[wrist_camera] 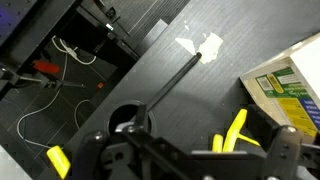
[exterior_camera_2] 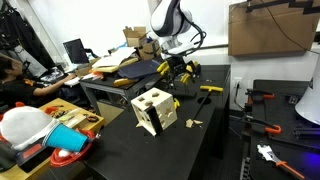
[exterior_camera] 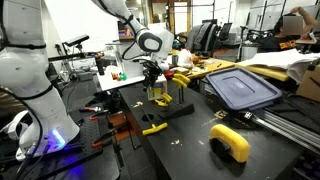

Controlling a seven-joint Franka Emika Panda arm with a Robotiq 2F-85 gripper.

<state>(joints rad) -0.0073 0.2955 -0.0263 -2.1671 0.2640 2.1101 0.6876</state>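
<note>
The gripper (wrist_camera: 190, 160) is seen above a black table (wrist_camera: 240, 60) with its jaws spread wide, and nothing is held between them. In the wrist view a thin black rod (wrist_camera: 175, 80) is laid flat on the table just beyond the fingers. It runs from a black ring (wrist_camera: 127, 118) close to the gripper out to a scrap of white paper (wrist_camera: 200, 45) at its far end. A yellow piece (wrist_camera: 232, 130) is found just right of the rod, near the gripper, and a box with a green label (wrist_camera: 285, 90) is set farther right, partly cut off by the edge of the view. What the yellow piece is cannot be told. In an exterior view the arm is shown reaching down over the left part of the table. A yellow-handled tool (exterior_camera: 153, 128) lies nearer on the surface, a yellow roll (exterior_camera: 230, 142) sits at the near right, and a blue lid (exterior_camera: 243, 88) is placed far to the right. In an exterior view a wooden box with holes (exterior_camera_2: 153, 110) is stood on the near part of the table, close to the gripper.
</note>
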